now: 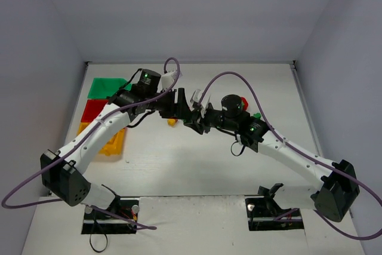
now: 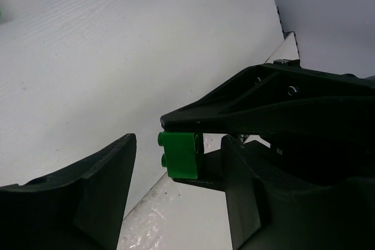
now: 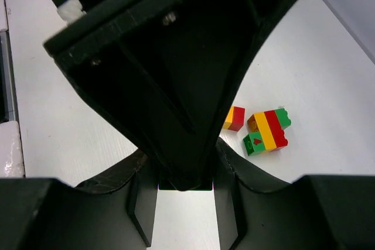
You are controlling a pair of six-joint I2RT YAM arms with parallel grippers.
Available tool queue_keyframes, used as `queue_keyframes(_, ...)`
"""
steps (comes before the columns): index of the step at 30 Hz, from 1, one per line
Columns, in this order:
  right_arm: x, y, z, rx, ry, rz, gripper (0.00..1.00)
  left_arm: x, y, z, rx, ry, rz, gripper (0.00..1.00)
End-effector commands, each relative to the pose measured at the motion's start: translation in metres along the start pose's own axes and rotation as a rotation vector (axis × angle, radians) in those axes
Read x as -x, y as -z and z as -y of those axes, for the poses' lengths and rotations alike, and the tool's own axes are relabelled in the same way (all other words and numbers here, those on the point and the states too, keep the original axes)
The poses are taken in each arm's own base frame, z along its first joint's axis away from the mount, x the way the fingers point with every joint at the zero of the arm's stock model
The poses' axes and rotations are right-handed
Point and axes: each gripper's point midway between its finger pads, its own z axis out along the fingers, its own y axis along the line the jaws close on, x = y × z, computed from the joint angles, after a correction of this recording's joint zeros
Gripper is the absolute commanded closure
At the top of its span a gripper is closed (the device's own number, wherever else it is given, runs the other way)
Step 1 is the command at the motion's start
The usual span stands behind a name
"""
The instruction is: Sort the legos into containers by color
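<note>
A green lego brick [image 2: 180, 155] is held above the table between the two arms. My right gripper [image 2: 173, 148] is shut on it from the right. My left gripper [image 2: 179, 171] is open, one finger on each side of the brick, not touching it. In the top view the two grippers meet at mid-table, left [image 1: 179, 107] and right [image 1: 197, 121]. In the right wrist view the left gripper's body hides the brick between my right gripper's [image 3: 184, 194] fingers. A mixed red, yellow and green stack [image 3: 266, 130] and a yellow-red brick [image 3: 234, 118] lie on the table.
The green bin [image 1: 107, 88], red bin [image 1: 94, 110] and yellow-orange bin [image 1: 110, 143] stand in a column at the left. A yellow brick [image 1: 172, 122] lies under the grippers. Red [image 1: 243, 102] and green [image 1: 256, 115] bricks show behind the right arm.
</note>
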Motion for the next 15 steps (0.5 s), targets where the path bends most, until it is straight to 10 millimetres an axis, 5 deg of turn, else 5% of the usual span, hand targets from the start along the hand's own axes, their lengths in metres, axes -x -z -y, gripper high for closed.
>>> queue_keyframes(1, 0.052, 0.003, 0.008, -0.023, 0.077, 0.138, 0.94, 0.005, -0.004, 0.008, -0.027, -0.004, 0.017, 0.48)
queue_keyframes(3, 0.051, 0.002, 0.009, -0.028, 0.08, 0.137, 0.94, 0.003, -0.006, 0.007, -0.027, 0.006, 0.008, 0.51)
queue_keyframes(11, 0.048, 0.003, 0.015, -0.069, 0.073, 0.13, 0.88, 0.006, -0.012, 0.004, -0.024, 0.01, 0.012, 1.0)
queue_keyframes(15, 0.038, 0.004, 0.024, -0.121, 0.044, 0.097, 0.49, 0.01, -0.012, -0.003, 0.006, -0.002, 0.026, 1.0)
